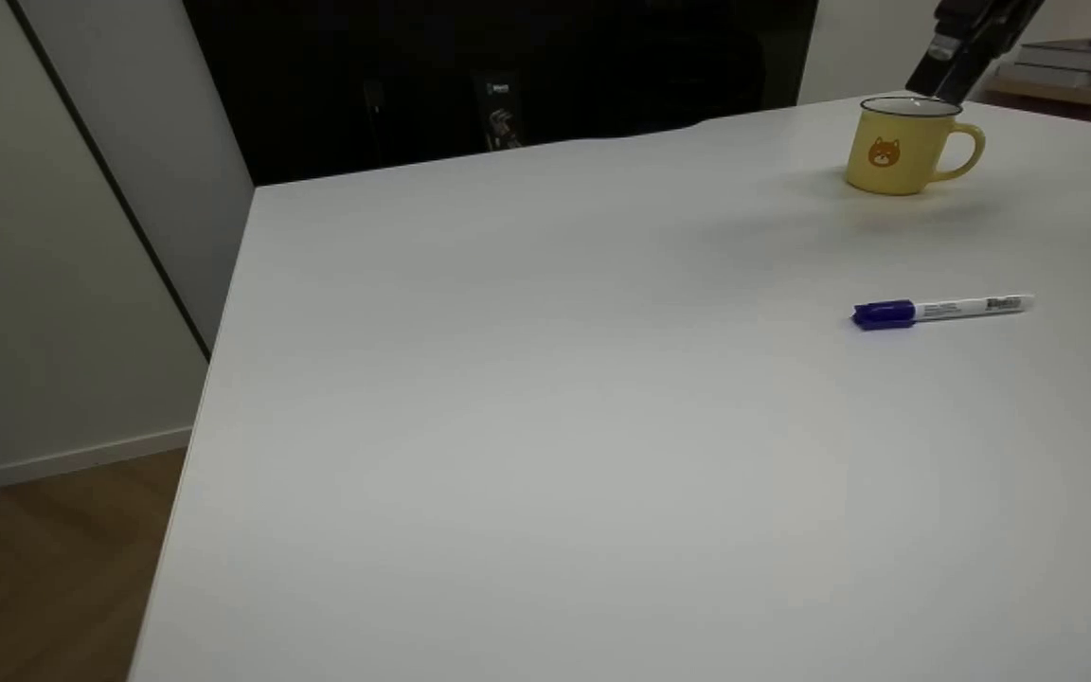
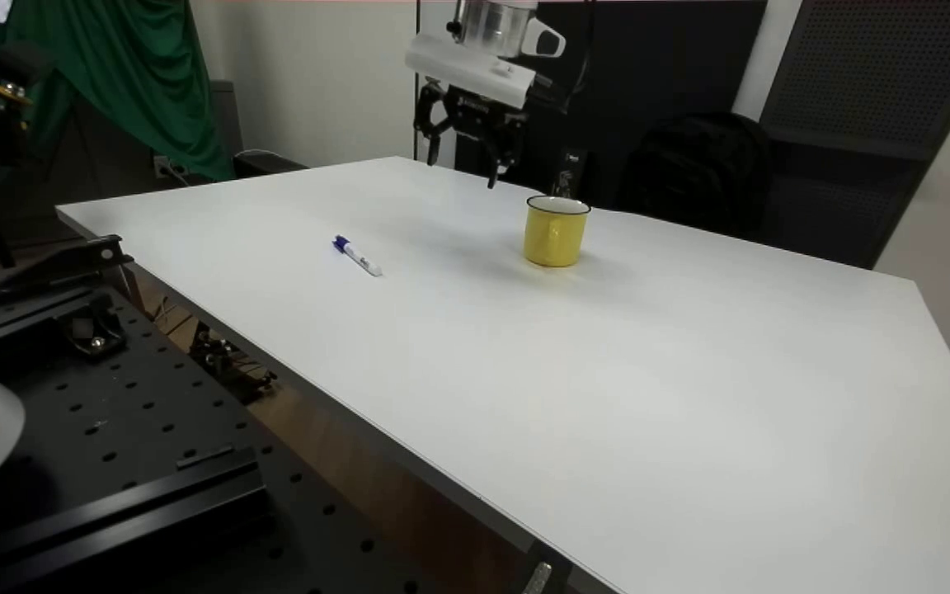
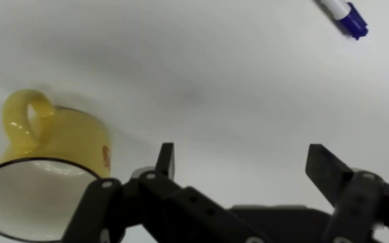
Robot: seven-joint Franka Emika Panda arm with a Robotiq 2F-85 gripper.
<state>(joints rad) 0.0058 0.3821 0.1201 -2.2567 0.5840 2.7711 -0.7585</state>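
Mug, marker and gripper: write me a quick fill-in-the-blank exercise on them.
The mug is ____ outside and white inside.
The mug stands upright; the capped marker lies on its ____.
The gripper is ____, not shut.
Of mug and marker, the ____ is nearer the gripper.

Missing words: yellow; side; open; mug.

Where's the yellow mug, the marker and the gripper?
Yellow mug (image 1: 903, 152), in an exterior view: its outer wall.
Marker (image 1: 945, 311), in an exterior view: its white barrel.
Gripper (image 3: 241, 158), in the wrist view: between its open fingertips.

The mug (image 3: 68, 145) looks glossy, the table (image 1: 545, 417) smooth.
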